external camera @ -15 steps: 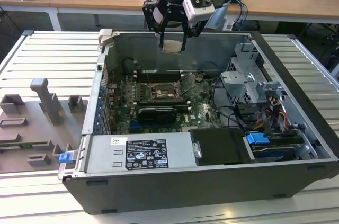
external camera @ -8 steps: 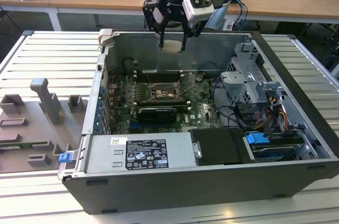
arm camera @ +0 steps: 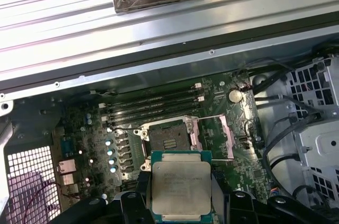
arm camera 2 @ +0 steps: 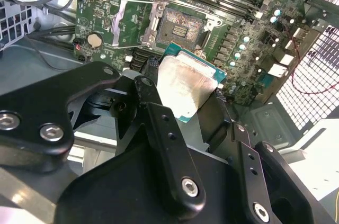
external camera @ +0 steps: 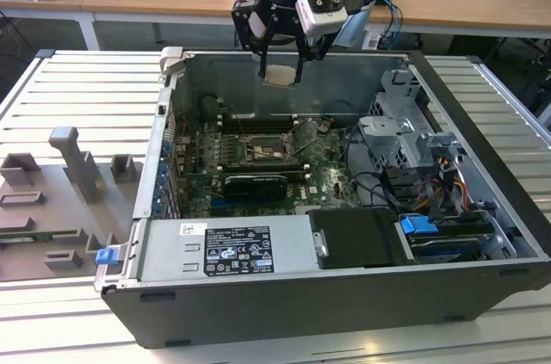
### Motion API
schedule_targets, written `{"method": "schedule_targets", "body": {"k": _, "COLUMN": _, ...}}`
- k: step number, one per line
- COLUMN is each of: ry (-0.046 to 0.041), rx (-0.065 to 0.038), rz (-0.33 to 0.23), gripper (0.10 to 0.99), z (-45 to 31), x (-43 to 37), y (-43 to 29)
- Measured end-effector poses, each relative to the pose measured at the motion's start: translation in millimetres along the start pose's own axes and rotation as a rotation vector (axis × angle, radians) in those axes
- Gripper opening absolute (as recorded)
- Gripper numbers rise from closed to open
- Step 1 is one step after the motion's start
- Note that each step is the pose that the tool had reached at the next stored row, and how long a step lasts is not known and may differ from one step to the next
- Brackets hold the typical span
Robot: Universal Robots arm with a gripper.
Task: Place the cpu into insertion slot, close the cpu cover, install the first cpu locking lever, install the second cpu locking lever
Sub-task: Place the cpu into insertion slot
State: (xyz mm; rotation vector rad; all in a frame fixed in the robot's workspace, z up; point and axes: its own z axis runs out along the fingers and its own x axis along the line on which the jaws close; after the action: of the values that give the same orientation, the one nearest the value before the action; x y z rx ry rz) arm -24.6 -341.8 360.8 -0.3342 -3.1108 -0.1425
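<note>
My gripper (external camera: 280,70) hangs above the open computer case, shut on the cpu (external camera: 278,76), a small square chip with a pale metal face. In both wrist views the cpu (arm camera 2: 185,89) (arm camera: 180,187) sits between the black fingers (arm camera 2: 151,97), held by its opposite edges. Below it on the green motherboard lies the insertion slot (external camera: 263,151) (arm camera 2: 180,25) (arm camera: 167,136), dark and uncovered. The cpu cover (arm camera 2: 132,23) (arm camera: 212,136), a silver frame, is flipped open beside the slot. A thin wire lever (arm camera: 126,128) sticks out from the slot's other side.
Long memory slots (arm camera: 153,105) run beside the socket. A black expansion card (external camera: 254,185), the power supply (external camera: 224,248), a grey drive cage (external camera: 405,140) and cables (external camera: 370,183) crowd the case. Grey fixtures (external camera: 77,166) stand on the slatted table at the exterior view's left.
</note>
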Motion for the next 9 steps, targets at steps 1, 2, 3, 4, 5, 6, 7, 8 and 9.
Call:
{"method": "schedule_targets", "body": {"k": 1, "ry": -0.0001, "rx": 0.0, "rz": 0.001, "gripper": 0.541, "z": 0.0, "x": 0.0, "y": 0.0}}
{"method": "schedule_targets", "body": {"k": 2, "ry": -0.0003, "rx": 0.0, "rz": 0.003, "gripper": 0.541, "z": 0.0, "x": 0.0, "y": 0.0}}
{"method": "schedule_targets", "body": {"k": 3, "ry": -0.0004, "rx": 0.0, "rz": 0.005, "gripper": 0.541, "z": 0.0, "x": 0.1, "y": 0.0}}
{"method": "schedule_targets", "body": {"k": 4, "ry": -0.0005, "rx": 0.0, "rz": 0.006, "gripper": 0.541, "z": 0.0, "x": 0.1, "y": 0.0}}
{"method": "schedule_targets", "body": {"k": 5, "ry": -0.0007, "rx": 0.0, "rz": 0.007, "gripper": 0.541, "z": 0.0, "x": 0.1, "y": 0.0}}
{"method": "schedule_targets", "body": {"k": 6, "ry": -0.0008, "rx": 0.0, "rz": 0.009, "gripper": 0.541, "z": 0.0, "x": 0.1, "y": 0.0}}
{"method": "schedule_targets", "body": {"k": 7, "ry": -0.0009, "rx": 0.0, "rz": 0.009, "gripper": 0.541, "z": 0.0, "x": 0.1, "y": 0.0}}
{"method": "schedule_targets", "body": {"k": 8, "ry": -0.001, "rx": 0.0, "rz": 0.011, "gripper": 0.541, "z": 0.0, "x": 0.1, "y": 0.0}}
{"method": "schedule_targets", "body": {"k": 9, "ry": -0.0011, "rx": 0.0, "rz": 0.012, "gripper": 0.541, "z": 0.0, "x": 0.1, "y": 0.0}}
